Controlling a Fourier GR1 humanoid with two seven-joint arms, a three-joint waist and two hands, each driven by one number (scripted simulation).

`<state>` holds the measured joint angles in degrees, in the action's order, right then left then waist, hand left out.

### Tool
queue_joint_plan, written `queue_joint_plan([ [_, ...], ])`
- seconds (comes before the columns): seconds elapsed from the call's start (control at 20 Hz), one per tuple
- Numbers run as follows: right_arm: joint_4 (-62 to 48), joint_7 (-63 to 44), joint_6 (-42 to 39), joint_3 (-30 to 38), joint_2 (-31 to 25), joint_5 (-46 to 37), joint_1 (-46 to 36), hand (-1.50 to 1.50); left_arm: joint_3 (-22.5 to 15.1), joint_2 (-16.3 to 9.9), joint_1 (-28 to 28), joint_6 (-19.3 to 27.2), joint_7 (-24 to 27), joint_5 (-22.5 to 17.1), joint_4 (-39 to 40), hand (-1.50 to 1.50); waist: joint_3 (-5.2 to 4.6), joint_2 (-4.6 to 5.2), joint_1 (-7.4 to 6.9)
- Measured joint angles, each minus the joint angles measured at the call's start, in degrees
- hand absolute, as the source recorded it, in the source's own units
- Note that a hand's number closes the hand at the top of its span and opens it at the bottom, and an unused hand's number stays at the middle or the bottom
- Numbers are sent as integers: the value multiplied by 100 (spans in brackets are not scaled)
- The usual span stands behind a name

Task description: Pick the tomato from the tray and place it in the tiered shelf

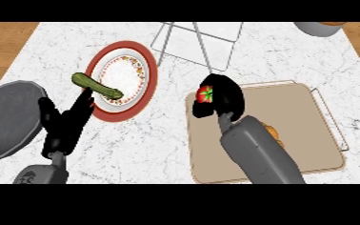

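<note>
The marble worktop (pixel 281 52) carries a beige tray (pixel 309 124), and just beyond the tray's far left corner stands the wire tiered shelf (pixel 197 43). At that same corner, the right hand (pixel 225 100) has its fingers curled around the tomato (pixel 205 94). The left hand (pixel 63 124) rests open, well left of the tray. To do this well, lift clear of the tray rim before carrying the tomato to the shelf.

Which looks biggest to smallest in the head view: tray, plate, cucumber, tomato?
1. Tray, largest.
2. Plate.
3. Cucumber.
4. Tomato, smallest, though the right robot hand curls round it and hides part of it, so its full extent is unsure.
</note>
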<state>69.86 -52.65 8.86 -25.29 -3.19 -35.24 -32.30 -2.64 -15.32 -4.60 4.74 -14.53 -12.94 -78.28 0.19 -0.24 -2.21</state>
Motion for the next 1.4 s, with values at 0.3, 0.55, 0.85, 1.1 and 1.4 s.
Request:
queue_joint_plan([
  [0.3, -67, -749, 614, -1094, 217, 43, -1447, 150, -155, 63, -211, -110, -107, 37, 76, 0, -10, 37, -330],
  [0.55, -75, -1193, 759, -1370, 239, -243, -2744, 150, -110, 34, -210, -148, -139, 18, 148, 0, -16, -10, -287],
  [0.85, -291, -1694, 652, -1150, 238, -555, -4031, 150, -29, -19, -104, -162, -178, -16, 115, 0, -15, -57, -153],
  [1.1, -731, -1829, 510, -727, 241, -661, -4958, 150, 1, 23, -3, -69, -124, 33, 60, 0, -2, -61, -63],
  [1.4, -1379, -1810, 417, 29, 236, -796, -5856, 150, 55, 12, 82, -35, -126, 50, -31, 0, 5, -37, 34],
])
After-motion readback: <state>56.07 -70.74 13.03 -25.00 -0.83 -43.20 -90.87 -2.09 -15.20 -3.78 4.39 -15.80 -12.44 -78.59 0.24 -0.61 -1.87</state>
